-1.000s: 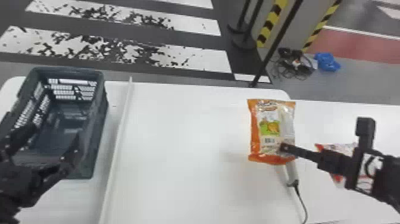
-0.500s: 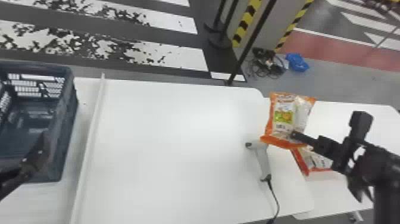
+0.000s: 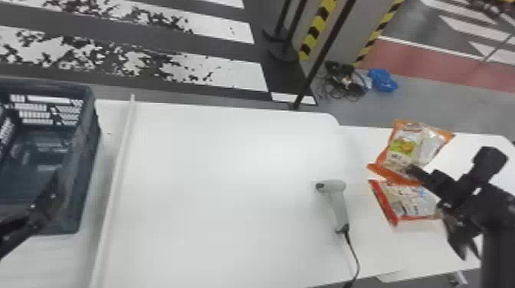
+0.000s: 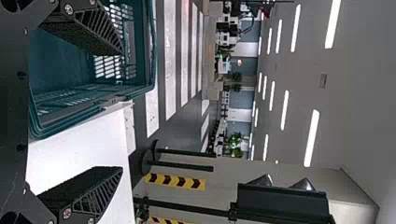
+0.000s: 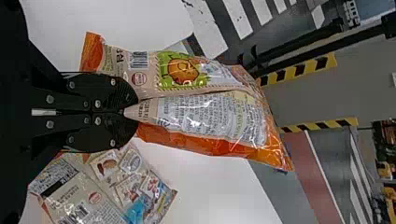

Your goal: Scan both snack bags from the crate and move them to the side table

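Two snack bags [image 3: 404,147], one scanner [image 3: 338,203], one crate [image 3: 85,153]

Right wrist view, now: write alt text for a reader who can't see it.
The right end effector grips an orange-edged snack bag above the white side table, where a second snack bag lies. Yellow-black hazard stripes show behind.

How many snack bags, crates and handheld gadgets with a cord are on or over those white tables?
Snack bags: 2 (the upper bag in the right gripper, the lower bag on the side table)
Crates: 1 (the dark crate)
Corded gadgets: 1 (the scanner)
Total: 4
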You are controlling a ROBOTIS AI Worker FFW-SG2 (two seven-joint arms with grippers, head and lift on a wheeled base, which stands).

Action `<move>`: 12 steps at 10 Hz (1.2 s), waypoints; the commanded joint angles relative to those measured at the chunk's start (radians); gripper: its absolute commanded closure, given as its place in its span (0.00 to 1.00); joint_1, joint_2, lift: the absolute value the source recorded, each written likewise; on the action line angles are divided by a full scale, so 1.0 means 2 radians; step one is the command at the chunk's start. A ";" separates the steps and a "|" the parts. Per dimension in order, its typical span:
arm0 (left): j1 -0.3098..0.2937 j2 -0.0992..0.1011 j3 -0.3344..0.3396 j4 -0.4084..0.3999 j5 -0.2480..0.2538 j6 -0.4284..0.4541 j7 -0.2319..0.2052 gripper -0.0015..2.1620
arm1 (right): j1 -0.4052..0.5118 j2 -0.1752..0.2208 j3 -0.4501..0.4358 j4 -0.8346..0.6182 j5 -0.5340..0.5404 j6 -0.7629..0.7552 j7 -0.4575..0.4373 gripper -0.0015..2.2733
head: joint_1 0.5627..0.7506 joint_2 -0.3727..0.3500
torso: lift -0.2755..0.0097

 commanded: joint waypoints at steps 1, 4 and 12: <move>0.001 0.000 0.001 -0.002 0.000 0.000 0.000 0.06 | -0.026 -0.012 0.000 0.062 -0.015 -0.038 -0.025 0.99 | 0.70 0.03 | 0.70; 0.001 0.002 0.001 -0.002 0.001 0.000 0.000 0.06 | -0.064 -0.035 0.006 0.172 -0.031 -0.124 -0.068 0.99 | 0.70 0.03 | 0.70; 0.008 0.002 0.005 -0.006 0.003 -0.005 0.000 0.06 | -0.025 -0.012 -0.004 0.131 -0.065 -0.184 -0.123 0.02 | 0.70 0.03 | 0.70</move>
